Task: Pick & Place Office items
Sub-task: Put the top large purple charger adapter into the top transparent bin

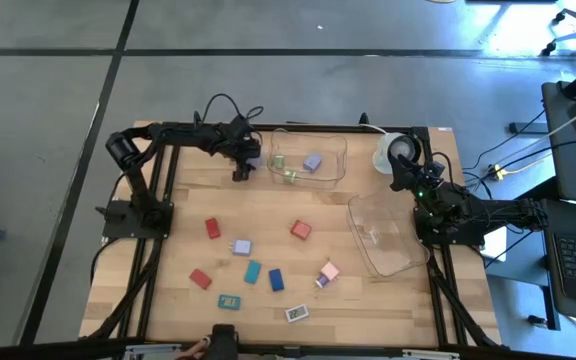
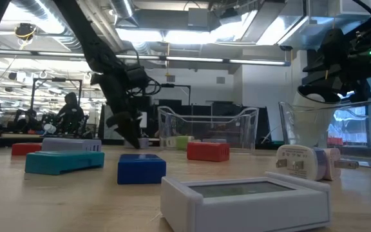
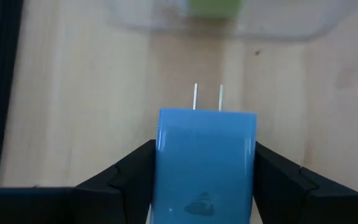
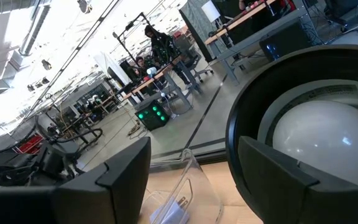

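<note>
I've got the left gripper (image 3: 205, 186) closing on a blue plug (image 3: 207, 165), seemingly gripped; prongs point twelve o'clock at the tub (image 3: 222, 18). Right gripper (image 4: 188, 174) wide, empty.

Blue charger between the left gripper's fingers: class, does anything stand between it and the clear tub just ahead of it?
Nothing visible does. The left gripper has the blue charger between its fingers, prongs pointing at the clear tub. Only bare table lies between them; the tub's wall is what it must clear.
</note>
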`<state>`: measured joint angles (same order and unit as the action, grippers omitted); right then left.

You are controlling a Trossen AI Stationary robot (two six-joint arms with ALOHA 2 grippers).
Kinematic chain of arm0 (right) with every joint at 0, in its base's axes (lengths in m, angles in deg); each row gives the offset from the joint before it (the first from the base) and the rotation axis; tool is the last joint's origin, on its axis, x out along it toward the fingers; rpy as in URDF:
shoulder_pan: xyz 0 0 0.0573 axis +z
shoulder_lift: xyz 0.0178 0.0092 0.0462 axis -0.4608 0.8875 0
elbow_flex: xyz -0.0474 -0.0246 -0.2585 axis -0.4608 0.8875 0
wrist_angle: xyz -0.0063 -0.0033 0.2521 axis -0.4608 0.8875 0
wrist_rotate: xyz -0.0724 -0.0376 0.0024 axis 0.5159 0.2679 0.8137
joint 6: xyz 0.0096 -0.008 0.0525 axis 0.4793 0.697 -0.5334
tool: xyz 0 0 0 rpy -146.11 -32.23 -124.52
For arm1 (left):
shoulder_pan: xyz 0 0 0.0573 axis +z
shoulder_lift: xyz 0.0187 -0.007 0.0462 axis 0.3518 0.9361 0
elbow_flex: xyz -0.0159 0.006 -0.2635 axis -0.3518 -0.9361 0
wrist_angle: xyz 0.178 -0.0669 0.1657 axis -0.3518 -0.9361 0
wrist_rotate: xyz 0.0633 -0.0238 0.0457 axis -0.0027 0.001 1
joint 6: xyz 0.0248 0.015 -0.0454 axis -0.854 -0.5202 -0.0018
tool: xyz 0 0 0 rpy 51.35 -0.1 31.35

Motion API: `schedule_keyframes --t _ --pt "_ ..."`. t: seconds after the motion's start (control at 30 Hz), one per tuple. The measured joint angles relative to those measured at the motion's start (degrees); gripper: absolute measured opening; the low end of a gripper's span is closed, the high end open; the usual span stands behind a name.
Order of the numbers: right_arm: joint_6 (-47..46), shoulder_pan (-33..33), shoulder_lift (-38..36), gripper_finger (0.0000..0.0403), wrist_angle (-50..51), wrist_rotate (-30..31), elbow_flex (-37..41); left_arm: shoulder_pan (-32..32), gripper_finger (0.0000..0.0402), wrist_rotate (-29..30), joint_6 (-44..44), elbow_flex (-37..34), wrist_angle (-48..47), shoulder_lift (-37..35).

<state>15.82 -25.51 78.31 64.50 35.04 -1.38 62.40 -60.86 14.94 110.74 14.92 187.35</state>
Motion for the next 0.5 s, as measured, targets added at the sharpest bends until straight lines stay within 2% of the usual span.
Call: schedule_keyframes --t 0.13,0.5 --pt "-0.01 0.00 0.00 0.0247 -0.01 0.00 0.00 0.08 0.0212 5.87 3.95 -0.13 -0.35 -3.29" --pt "-0.01 -0.01 0.00 0.0247 0.00 0.00 0.00 -1.58 0.0213 11.90 17.59 -0.06 2.16 -19.10"
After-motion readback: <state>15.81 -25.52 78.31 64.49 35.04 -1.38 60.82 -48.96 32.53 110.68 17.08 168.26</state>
